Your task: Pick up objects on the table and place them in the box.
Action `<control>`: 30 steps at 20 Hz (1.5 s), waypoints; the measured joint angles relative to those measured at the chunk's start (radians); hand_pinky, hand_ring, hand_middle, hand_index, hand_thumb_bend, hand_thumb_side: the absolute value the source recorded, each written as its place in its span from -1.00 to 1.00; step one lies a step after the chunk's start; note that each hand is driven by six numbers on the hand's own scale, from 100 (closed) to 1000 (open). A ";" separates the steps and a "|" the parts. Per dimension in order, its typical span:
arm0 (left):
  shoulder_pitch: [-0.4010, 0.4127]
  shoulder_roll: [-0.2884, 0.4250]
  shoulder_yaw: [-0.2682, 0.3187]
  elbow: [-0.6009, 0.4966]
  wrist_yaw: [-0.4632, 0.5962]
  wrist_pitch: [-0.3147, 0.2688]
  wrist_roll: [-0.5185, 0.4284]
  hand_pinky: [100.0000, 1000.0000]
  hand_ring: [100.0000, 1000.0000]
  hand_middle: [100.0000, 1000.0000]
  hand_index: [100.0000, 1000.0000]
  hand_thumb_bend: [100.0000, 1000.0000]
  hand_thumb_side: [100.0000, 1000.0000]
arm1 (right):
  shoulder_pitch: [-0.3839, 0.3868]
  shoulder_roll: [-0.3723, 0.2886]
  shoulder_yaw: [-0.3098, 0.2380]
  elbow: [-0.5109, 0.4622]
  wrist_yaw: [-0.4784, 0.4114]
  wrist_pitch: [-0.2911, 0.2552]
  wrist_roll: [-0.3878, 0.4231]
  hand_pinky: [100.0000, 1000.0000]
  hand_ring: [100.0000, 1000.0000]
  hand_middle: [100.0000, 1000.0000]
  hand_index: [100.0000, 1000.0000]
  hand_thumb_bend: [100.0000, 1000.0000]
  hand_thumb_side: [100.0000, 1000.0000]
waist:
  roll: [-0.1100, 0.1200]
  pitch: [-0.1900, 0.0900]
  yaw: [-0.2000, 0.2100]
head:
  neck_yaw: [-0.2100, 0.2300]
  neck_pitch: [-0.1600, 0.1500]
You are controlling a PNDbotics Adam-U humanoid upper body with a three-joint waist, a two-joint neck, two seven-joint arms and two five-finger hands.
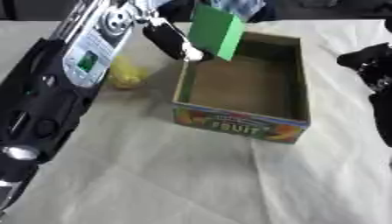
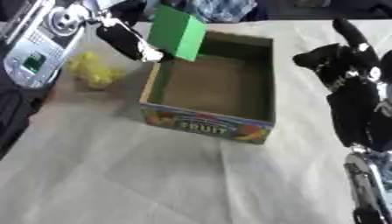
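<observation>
- The green block (image 1: 216, 30) is judged light and stiff, with flat, smooth faces that could slip; opposite flat faces are judged the best places to take hold of it.
- It is held by the left hand (image 1: 172, 41), whose fingers are clamped on its lower left side, above the box's corner at about 11 o'clock.
- The block is seen as a plain bright green cuboid, tilted, with sharp edges and no markings.
- The box (image 2: 260, 74) is an open cardboard tray with a brown floor, green inner walls and a printed front reading "FRUIT"; nothing is seen inside it.
- A yellow object (image 2: 93, 70), lumpy and judged soft, lies on the table (image 1: 153, 175) at 9 o'clock from the box.
- The right hand (image 2: 337, 59) is seen at 3 o'clock from the box, holding nothing; whether its fingers are apart cannot be told.
</observation>
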 measured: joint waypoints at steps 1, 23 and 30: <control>0.000 -0.007 -0.005 0.005 -0.010 -0.007 0.014 -0.70 -0.59 1.00 -0.48 -1.00 -0.68 | 0.000 0.001 0.001 0.000 0.000 0.000 0.000 0.55 0.36 0.12 0.94 -0.41 1.00 | 0.000 0.000 -0.002 | 0.000 0.000; 0.048 -0.086 -0.051 0.116 -0.367 -0.095 0.128 0.27 0.40 1.00 0.42 -0.64 -0.53 | -0.017 0.015 0.003 0.000 -0.010 0.008 -0.001 0.55 0.37 0.11 0.94 -0.40 1.00 | -0.002 0.002 -0.014 | 0.010 -0.010; 0.057 -0.092 -0.051 0.116 -0.442 -0.085 0.162 0.41 0.66 1.00 0.60 -0.05 0.22 | -0.017 0.016 0.002 0.000 -0.010 0.010 0.001 0.55 0.37 0.11 0.95 -0.41 1.00 | -0.002 0.004 -0.014 | 0.012 -0.010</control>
